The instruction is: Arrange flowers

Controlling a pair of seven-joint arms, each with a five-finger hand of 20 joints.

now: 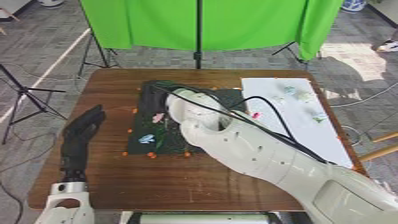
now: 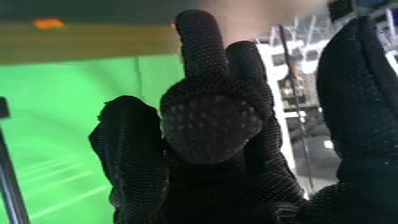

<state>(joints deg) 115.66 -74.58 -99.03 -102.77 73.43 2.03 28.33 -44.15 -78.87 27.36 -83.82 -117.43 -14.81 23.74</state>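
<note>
The right robot hand (image 2: 213, 131), loosely open and empty, was near the far left corner of the dark mat (image 1: 178, 145); sweeping back low, it could have dragged the pink flower (image 1: 158, 118) askew.

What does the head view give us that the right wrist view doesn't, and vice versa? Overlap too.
Head view: left hand by the table's left side, fingers straight; dark mat with a pink flower and a light blue flower; white sheet with pale flowers.

Right wrist view: close-up of the right hand, including a dotted patch on its fingers, plus a bright room background.

Both: right hand, brown table, green curtain, orange marks.
</note>
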